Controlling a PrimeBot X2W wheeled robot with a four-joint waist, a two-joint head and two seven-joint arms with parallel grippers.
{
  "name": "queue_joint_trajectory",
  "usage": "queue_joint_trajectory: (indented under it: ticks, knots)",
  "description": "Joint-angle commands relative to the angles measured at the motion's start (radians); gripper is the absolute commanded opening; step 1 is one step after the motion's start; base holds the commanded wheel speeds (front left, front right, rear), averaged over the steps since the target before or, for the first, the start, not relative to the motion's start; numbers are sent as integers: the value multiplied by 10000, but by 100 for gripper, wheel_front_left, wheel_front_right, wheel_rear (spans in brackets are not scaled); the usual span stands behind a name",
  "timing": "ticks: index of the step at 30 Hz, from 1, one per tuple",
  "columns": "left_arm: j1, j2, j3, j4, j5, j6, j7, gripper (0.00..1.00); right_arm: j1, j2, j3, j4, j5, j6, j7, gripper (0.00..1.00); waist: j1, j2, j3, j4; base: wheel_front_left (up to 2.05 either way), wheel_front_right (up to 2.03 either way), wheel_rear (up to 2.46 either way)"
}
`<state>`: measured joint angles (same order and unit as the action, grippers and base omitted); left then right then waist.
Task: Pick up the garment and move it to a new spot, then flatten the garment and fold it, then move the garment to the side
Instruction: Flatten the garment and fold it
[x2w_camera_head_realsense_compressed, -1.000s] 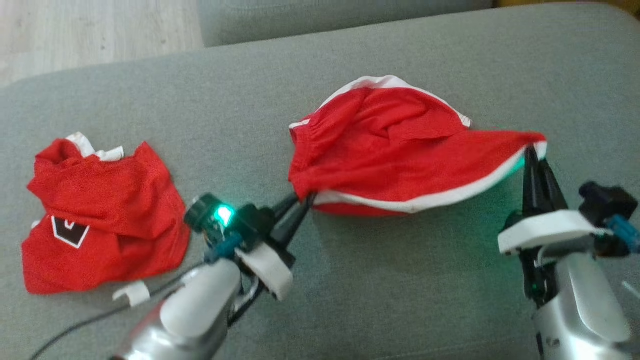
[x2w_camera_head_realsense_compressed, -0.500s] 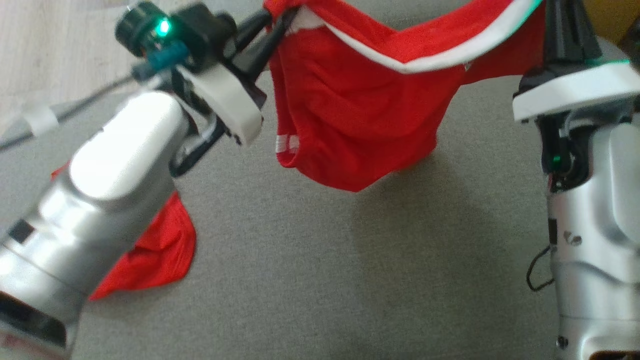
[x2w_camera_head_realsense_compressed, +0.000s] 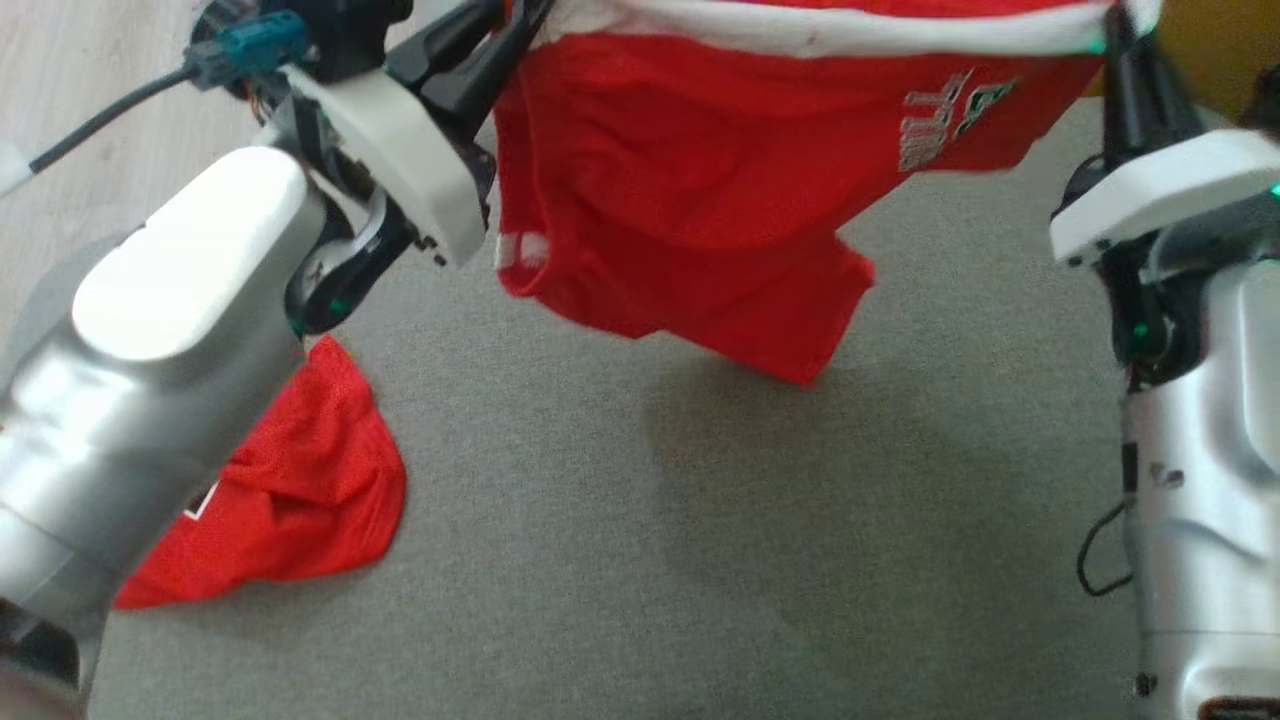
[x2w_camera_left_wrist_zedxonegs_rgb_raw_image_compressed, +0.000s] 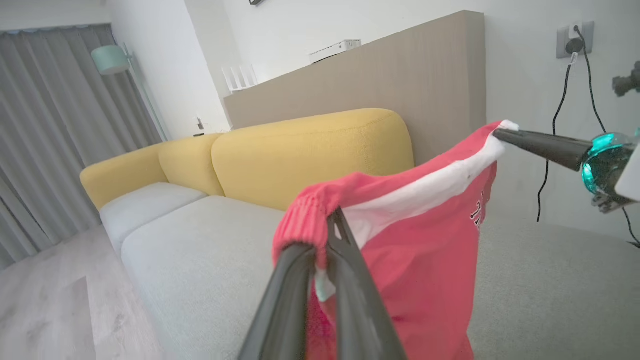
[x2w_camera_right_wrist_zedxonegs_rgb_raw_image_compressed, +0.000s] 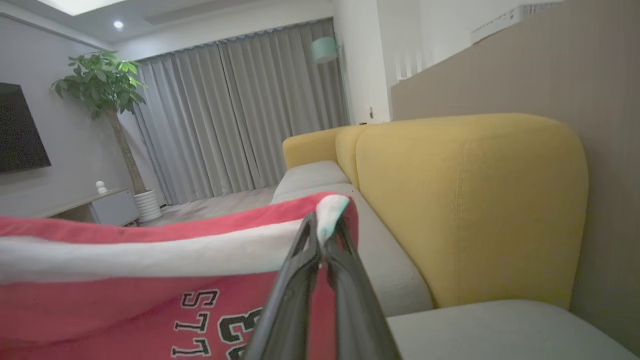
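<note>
At the far left, a second red garment (x2w_camera_head_realsense_compressed: 300, 510) with a white-edged dark patch lies crumpled on the grey sofa seat (x2w_camera_head_realsense_compressed: 650, 560) near its left edge, partly hidden behind the left forearm (x2w_camera_head_realsense_compressed: 170, 330). Pale wood floor (x2w_camera_head_realsense_compressed: 90, 90) shows beyond that edge.

The left tool (x2w_camera_head_realsense_compressed: 515, 15) is up near the top of the head view, its two dark fingers pressed together and clamped on the gathered, elastic corner of the garment (x2w_camera_head_realsense_compressed: 680, 200). The left wrist view shows red cloth bunched over the fingertips and a bit of white trim pinched between them.

The garment, red shorts with a broad white band (x2w_camera_head_realsense_compressed: 800, 35) along the top edge, hangs in the air between the two tools, above the middle of the seat. The white band runs nearly taut from one tool to the other. The cloth below sags in folds to a point, which looks clear of the seat, with a shadow on the cushion beneath. Pale lettering (x2w_camera_head_realsense_compressed: 935, 120) sits towards its right end.

The right tool (x2w_camera_head_realsense_compressed: 1118, 35) is closed on the garment's opposite corner, clamped on the white trim. Behind the seat stands a yellow backrest (x2w_camera_left_wrist_zedxonegs_rgb_raw_image_compressed: 310, 155).
</note>
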<state>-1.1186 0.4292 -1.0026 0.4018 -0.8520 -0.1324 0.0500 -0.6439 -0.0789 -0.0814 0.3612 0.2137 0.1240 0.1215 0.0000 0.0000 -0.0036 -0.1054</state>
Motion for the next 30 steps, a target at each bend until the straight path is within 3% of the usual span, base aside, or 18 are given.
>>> queue_joint_trajectory:
  ticks: [1, 8, 14, 19, 22, 26, 30]
  knots:
    - [-390, 386, 389, -170, -116, 18, -79, 0, -259, -3, 186, -285, 79, 67, 77, 0, 0, 0, 6, 9, 0, 0, 0]
    - [-320, 543, 509, -137, -762, 19, -42, 0, -572, -262, 606, -277, 221, 67, 374, 0, 0, 0, 502, -78, 0, 0, 0]
    - [-1369, 616, 907, 526, -819, 33, 97, 0, -2295, -608, 1517, 348, 122, 67, 291, 0, 0, 0, 1826, -387, 0, 0, 0]
    - [-3042, 485, 1339, 1808, -444, 85, -287, 0, -4844, -507, 1907, 1843, 73, 67, -567, 0, 0, 0, 2941, -716, 0, 0, 0]
    - [-4205, 16, 1873, 2840, -408, 197, -1163, 0, -6582, -380, 1849, 3361, -369, 67, -1835, 0, 0, 0, 3478, -868, 0, 0, 0]
    - [-4475, -586, 1913, 3651, -493, 101, -2000, 0, -7212, -299, 1735, 4840, -741, 67, -2793, 0, 0, 0, 3657, -803, 0, 0, 0]
    - [-3629, -1115, 1438, 3824, -846, 30, -2317, 0, -6840, -484, 2110, 6122, -889, 67, -3071, 0, 0, 0, 3598, -611, 0, 0, 0]
